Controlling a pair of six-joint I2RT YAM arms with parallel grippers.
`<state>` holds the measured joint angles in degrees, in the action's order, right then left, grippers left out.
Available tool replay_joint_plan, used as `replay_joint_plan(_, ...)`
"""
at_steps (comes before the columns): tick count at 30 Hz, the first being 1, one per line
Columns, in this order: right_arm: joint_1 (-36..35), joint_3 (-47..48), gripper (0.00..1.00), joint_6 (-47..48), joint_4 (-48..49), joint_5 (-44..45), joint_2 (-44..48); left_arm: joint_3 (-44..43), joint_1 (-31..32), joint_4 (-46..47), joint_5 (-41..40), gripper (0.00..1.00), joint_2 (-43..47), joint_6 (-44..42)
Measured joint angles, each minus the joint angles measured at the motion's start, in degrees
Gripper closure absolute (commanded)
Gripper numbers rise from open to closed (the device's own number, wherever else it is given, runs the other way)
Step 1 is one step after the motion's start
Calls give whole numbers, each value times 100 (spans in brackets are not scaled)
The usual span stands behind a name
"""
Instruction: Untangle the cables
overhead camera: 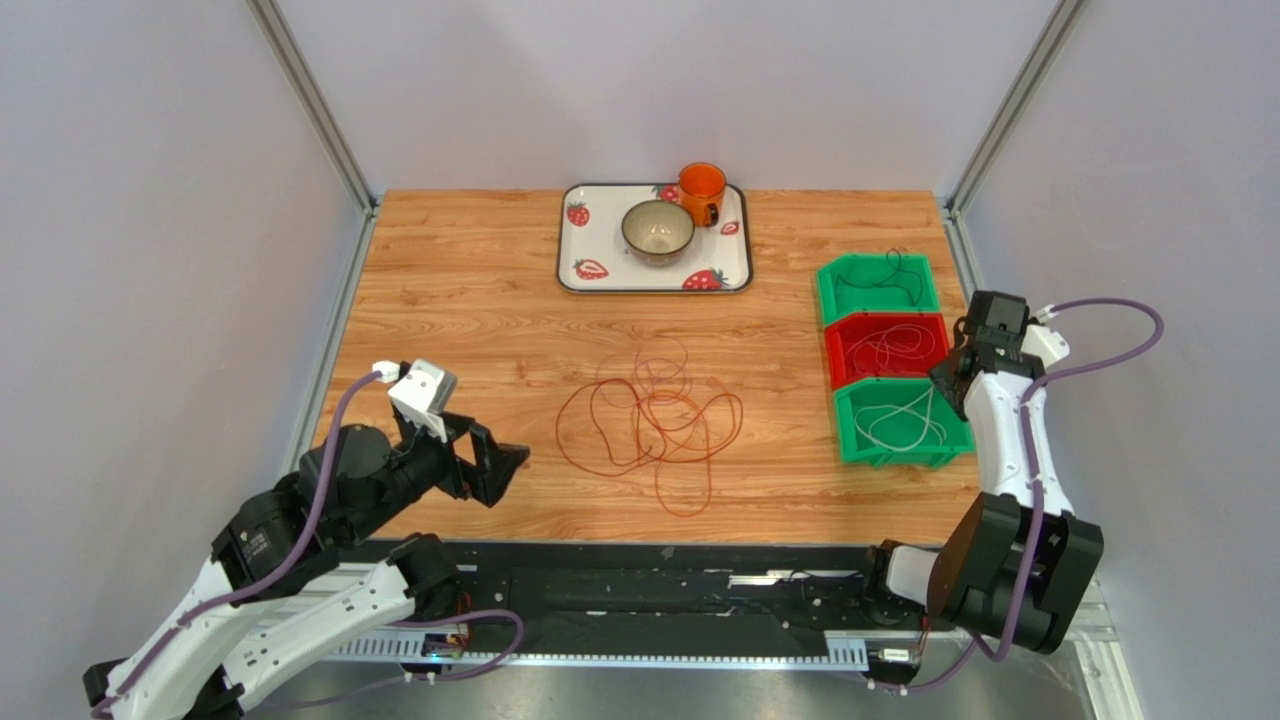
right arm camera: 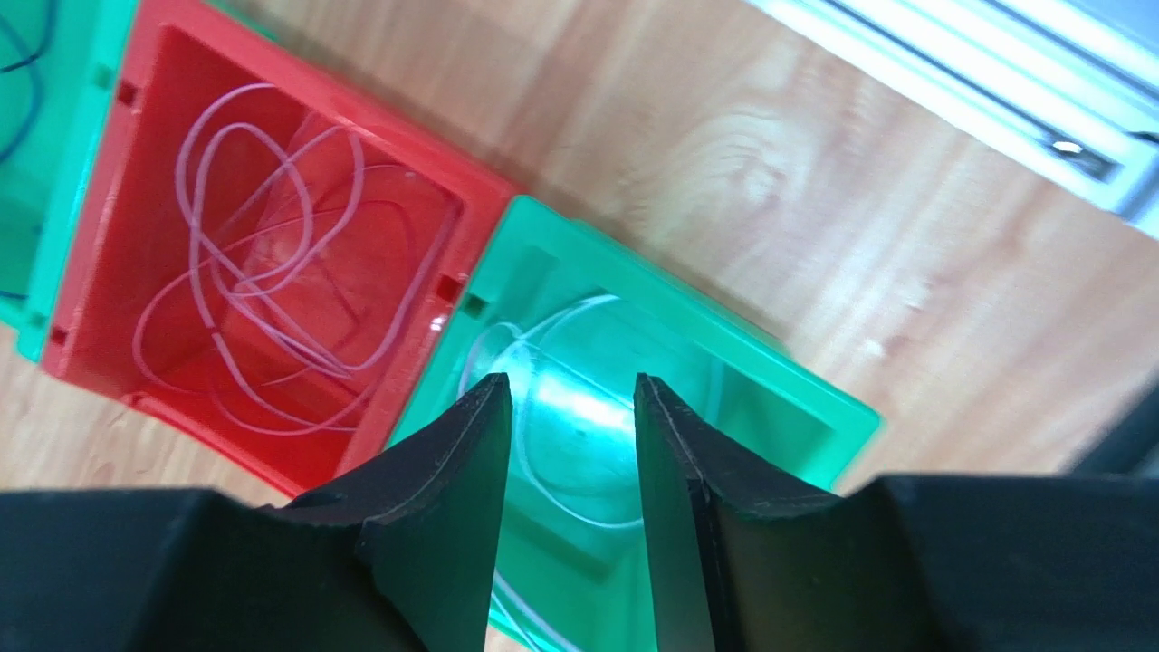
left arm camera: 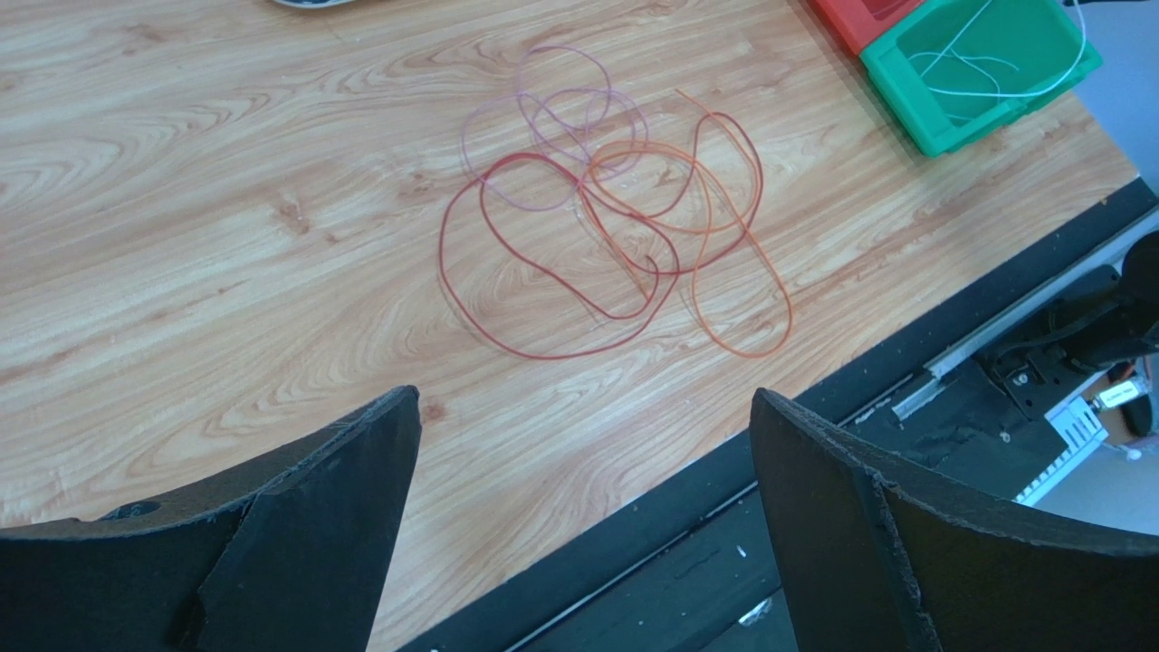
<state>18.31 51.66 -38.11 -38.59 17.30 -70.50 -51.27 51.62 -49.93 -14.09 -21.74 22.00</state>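
Cables point(overhead camera: 649, 425) lie in one loose tangle on the bare wood near the middle of the table point(overhead camera: 451, 285). They are hair-thin loops of red, orange and a paler pinkish tone that cross each other many times. In the top view the left gripper point(overhead camera: 504, 462) is held high to the left of the tangle and apart from it. The right gripper point(overhead camera: 950, 383) sits over a row of three bins at the right edge; from here I cannot tell how its fingers stand. The far green bin point(overhead camera: 831, 285) holds a dark wire point(overhead camera: 899, 270), the red bin point(overhead camera: 831, 353) a pale wire point(overhead camera: 887, 348), and the near green bin point(overhead camera: 846, 428) a white wire point(overhead camera: 902, 423). A tray point(overhead camera: 574, 255) at the far edge carries a bowl point(overhead camera: 658, 230) and an orange mug point(overhead camera: 700, 191).

The left wrist view shows the left gripper point(left arm camera: 585, 476) spread wide and holding nothing. The cables point(left arm camera: 612, 231) lie beyond its tips: a large red loop on the left, orange loops overlapping it on the right, and faint pinkish rings behind.

In the right wrist view the right gripper point(right arm camera: 572, 408) has its fingers close together, with a narrow gap between them and nothing pinched. Below lie the red bin point(right arm camera: 136, 122) with its coiled pale wire point(right arm camera: 272, 272) and the near green bin point(right arm camera: 762, 367) with the white wire point(right arm camera: 544, 326).
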Motion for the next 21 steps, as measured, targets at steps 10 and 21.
replay_joint_plan(10,-4,787,67,31,-1161,354,-83,0,0,0,0,2,7,2)
replay_joint_plan(21,-20,726,69,223,-1530,-592,931,0,0,0,-2,2,94,0)
